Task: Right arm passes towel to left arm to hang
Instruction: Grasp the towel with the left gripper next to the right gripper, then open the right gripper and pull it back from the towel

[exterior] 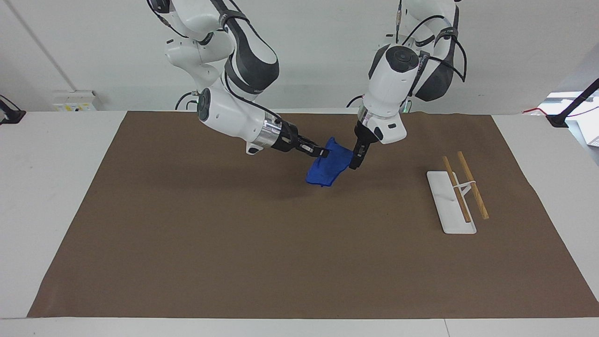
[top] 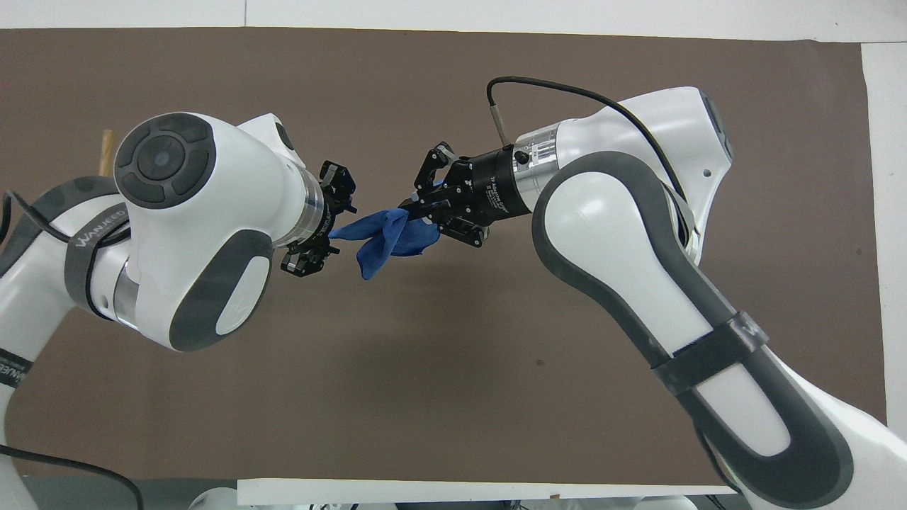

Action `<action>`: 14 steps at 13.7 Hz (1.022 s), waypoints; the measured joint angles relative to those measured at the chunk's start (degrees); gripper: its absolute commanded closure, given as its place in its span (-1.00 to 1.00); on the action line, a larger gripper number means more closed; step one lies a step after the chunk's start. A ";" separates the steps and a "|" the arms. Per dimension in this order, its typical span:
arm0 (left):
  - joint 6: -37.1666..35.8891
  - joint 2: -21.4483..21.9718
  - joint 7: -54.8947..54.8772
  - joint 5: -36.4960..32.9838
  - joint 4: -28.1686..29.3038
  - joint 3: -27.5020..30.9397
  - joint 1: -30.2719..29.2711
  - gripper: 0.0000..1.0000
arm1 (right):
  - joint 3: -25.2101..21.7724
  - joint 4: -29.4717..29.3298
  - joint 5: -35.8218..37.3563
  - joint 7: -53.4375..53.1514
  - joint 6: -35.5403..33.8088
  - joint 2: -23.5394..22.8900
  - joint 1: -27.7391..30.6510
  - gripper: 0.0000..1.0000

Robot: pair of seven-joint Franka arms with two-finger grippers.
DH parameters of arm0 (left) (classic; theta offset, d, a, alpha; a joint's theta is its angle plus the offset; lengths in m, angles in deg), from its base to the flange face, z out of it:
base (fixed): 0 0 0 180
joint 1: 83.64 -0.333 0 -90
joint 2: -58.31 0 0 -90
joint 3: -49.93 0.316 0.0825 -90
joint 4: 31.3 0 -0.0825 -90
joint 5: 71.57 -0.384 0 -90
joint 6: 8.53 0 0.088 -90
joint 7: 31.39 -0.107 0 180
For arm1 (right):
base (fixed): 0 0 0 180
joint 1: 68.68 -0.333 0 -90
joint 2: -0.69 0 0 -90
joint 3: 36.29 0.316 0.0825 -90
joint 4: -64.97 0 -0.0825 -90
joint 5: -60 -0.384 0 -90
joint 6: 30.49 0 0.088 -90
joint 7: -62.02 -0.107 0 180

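Blue cloth, the towel (exterior: 329, 167) (top: 382, 237), is held up in the air over the middle of the brown mat (exterior: 262, 252) (top: 439, 368), well clear of its surface; it is pinched at 1 bunched corner by the right gripper (exterior: 322, 152) (top: 414, 210), whose fingers are clenched on the fabric, and the rest of the cloth droops below and away from that grip in loose folds. The right arm is seen reaching in well above the table, slanting downward, from its own end of the table. The left gripper (exterior: 354, 163) (top: 333, 230) is placed at the towel's free corner, pointing steeply down in the facing view; in the overhead view its 2 fingers are seen spread apart, 1 on either side of the cloth's tip, so the claw is read as released and not yet closed on the fabric; whether the pads are touching the cloth cannot be told. A white rack (exterior: 456, 196) with 2 wooden rods is seen standing on the mat toward the left arm's end of the table, well apart from the towel and from both grippers; in the overhead view it is almost wholly hidden under the left arm.
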State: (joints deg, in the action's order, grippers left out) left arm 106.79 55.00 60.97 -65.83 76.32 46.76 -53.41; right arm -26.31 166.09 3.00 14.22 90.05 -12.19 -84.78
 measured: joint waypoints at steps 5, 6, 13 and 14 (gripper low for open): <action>0.03 -0.01 -0.39 -0.23 -0.06 0.06 0.98 1.00 | 0.00 0.27 0.00 -0.02 3.63 -0.05 -1.69 0.99; 0.06 -0.03 -0.55 -0.66 -0.21 0.09 0.98 1.00 | 0.00 0.35 0.00 -0.02 3.79 -0.07 -1.82 0.97; 0.16 -0.40 -0.87 -2.97 -1.62 0.09 0.99 1.00 | -0.11 0.32 3.87 0.08 4.29 -0.08 -2.00 -0.99; 0.04 -0.40 -0.87 -4.17 -1.64 0.11 0.98 1.00 | -0.26 0.21 8.11 0.60 4.40 0.01 -1.75 -0.99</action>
State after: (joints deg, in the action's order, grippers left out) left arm 106.82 54.60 60.10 -70.00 74.67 46.87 -52.43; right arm -26.57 166.29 11.11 14.81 94.45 -12.17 -86.53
